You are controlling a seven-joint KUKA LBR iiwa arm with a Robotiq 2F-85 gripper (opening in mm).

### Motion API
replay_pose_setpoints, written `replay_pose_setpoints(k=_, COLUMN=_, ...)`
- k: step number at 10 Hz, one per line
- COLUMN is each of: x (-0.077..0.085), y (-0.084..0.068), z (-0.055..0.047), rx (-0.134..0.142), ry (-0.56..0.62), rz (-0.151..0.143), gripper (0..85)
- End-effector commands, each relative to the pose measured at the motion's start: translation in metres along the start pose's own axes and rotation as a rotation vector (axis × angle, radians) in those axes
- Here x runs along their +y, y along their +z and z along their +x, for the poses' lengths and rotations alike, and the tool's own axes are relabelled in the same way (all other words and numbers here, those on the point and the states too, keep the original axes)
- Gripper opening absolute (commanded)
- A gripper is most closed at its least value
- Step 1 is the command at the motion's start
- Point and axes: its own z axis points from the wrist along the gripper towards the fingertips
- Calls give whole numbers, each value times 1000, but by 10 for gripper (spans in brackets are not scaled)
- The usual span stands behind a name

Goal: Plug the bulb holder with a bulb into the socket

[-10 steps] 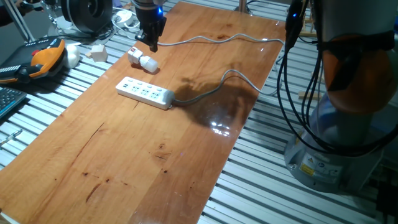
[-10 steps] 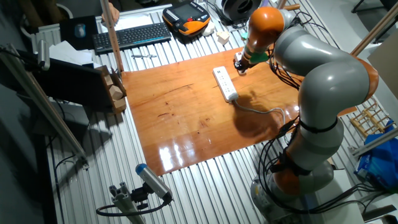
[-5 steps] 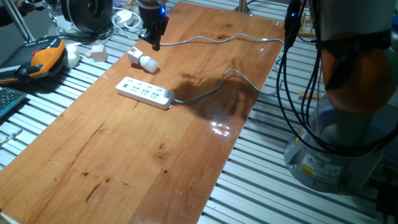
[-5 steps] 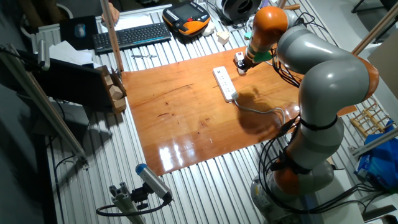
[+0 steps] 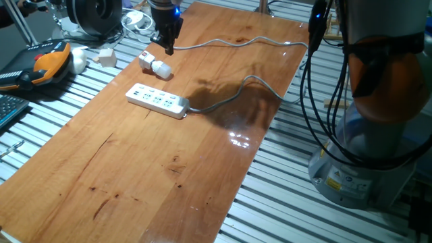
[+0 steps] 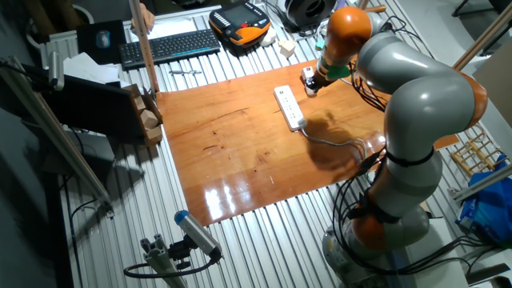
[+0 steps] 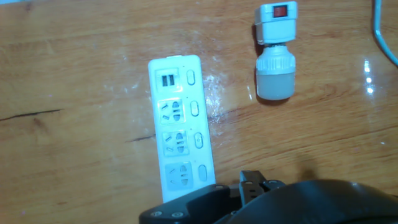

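The bulb holder with a bulb lies on its side on the wooden table, beyond the socket strip. My gripper hangs well above the table, near the holder, not touching it. Its fingers look narrow from this side, and I cannot tell whether they are open. In the hand view the holder shows its red spot, with the bulb pointing down the frame. The strip lies to its left with a row of outlets. In the other fixed view the holder sits by the strip's far end.
The strip's grey cable curls across the table to the right. A second cable runs along the far edge. A white cube and an orange pendant lie off the table's left side. The robot base stands at the right.
The gripper shifted slightly and turned above the bulb holder between one second and half a second ago. Since then nothing has moved.
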Motion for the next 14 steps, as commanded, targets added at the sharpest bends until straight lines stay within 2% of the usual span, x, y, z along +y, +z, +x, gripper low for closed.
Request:
replay_pose_setpoints(k=1, x=-1, y=0, z=0, rx=8, ry=25, rz=10, gripper=0)
replay_pose_setpoints(k=2, x=-1, y=0, z=0, rx=13, ry=54, rz=26, gripper=0)
replay_pose_setpoints(k=4, x=-1, y=0, z=0, rx=-9, ry=68, rz=67, gripper=0)
replay_pose_setpoints(k=6, x=-1, y=0, z=0, rx=-17, ry=64, rz=68, gripper=0)
replay_pose_setpoints(k=8, x=-1, y=0, z=0, rx=-25, ry=47, rz=54, gripper=0)
replay_pose_setpoints(k=10, x=-5, y=5, z=-8, rx=-32, ry=48, rz=67, gripper=0)
replay_pose_setpoints(k=14, x=-16, y=20, z=-28, rx=-49, ry=20, rz=53, gripper=0)
